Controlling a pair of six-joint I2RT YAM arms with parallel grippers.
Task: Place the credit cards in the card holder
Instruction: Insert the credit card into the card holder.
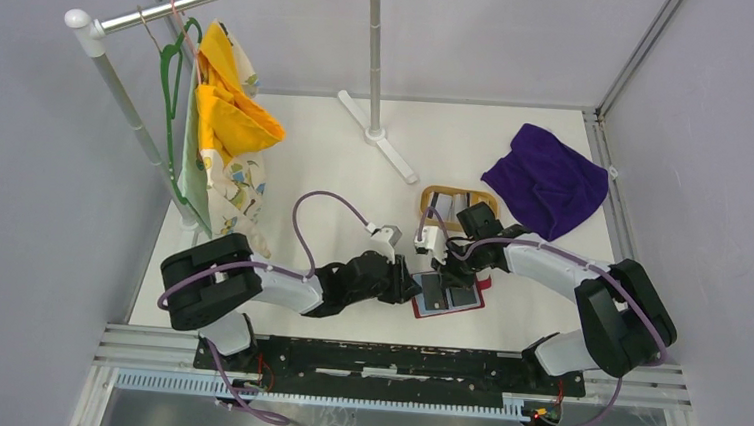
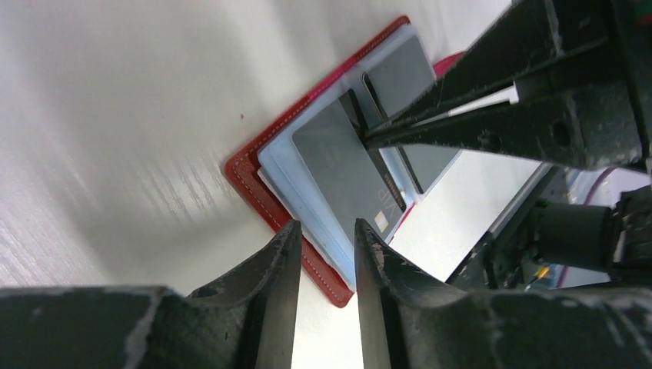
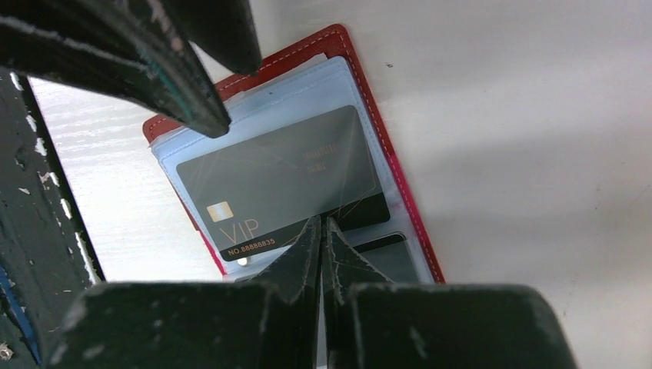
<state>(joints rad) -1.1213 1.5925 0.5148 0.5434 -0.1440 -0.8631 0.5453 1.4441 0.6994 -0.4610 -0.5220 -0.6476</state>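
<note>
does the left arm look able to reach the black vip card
Probably yes: the left gripper hovers open beside the black VIP card, nothing between; the shut right gripper touches only its far edge.

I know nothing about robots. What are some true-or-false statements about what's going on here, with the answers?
1. The red card holder lies open on the table. True.
2. A black card marked VIP lies on the open holder. True.
3. The right pincer is wide open. False: its fingers are shut together, with the tips at the card's edge.
4. The left pincer is gripping the card. False: its fingers stand apart with nothing between them.
5. The purple cloth hangs from a hanger. False: it lies on the table.
</note>
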